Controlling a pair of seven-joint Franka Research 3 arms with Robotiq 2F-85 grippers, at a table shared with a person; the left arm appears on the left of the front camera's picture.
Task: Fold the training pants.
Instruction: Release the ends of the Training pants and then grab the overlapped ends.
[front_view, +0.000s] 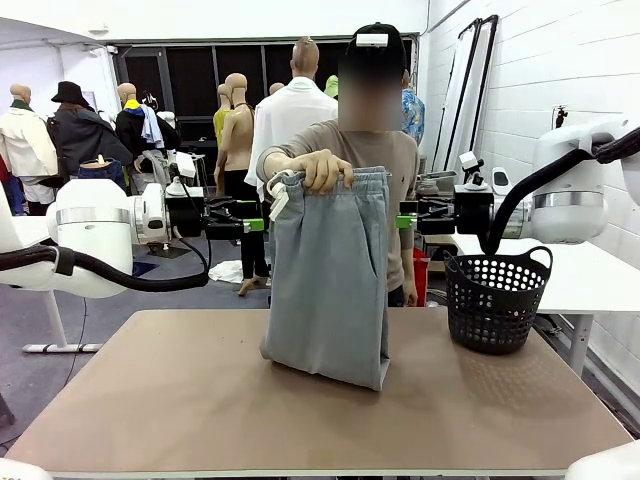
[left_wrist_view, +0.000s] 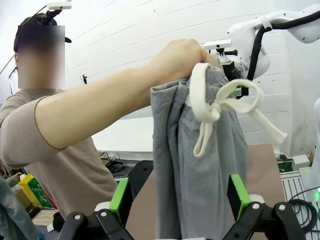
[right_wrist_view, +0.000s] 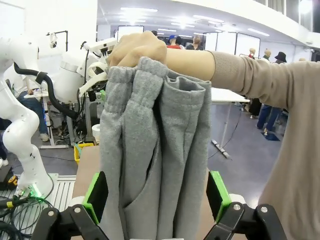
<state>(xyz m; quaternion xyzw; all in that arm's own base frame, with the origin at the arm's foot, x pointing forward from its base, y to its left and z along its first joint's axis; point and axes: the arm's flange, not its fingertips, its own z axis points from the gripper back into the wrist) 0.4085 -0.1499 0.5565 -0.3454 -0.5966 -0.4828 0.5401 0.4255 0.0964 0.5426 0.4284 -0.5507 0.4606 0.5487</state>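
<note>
A person's hand (front_view: 322, 170) holds the light grey training pants (front_view: 328, 280) up by the gathered waistband. They hang folded in a narrow column, and the lower end rests on the table (front_view: 150, 400). A white drawstring (left_wrist_view: 220, 105) dangles from the waistband. My left gripper (front_view: 255, 222) is level with the waistband just left of the pants, open. My right gripper (front_view: 405, 220) mirrors it just right of them, also open. In the left wrist view the pants (left_wrist_view: 200, 170) hang ahead between the green pads (left_wrist_view: 120, 200) of my left gripper (left_wrist_view: 180, 200). The right wrist view shows the pants (right_wrist_view: 150, 150) ahead of my right gripper (right_wrist_view: 156, 196).
A black perforated basket (front_view: 497, 300) stands at the table's right edge. The person stands behind the far edge, arm stretched out over the table. White tables and other equipment lie beyond on the right.
</note>
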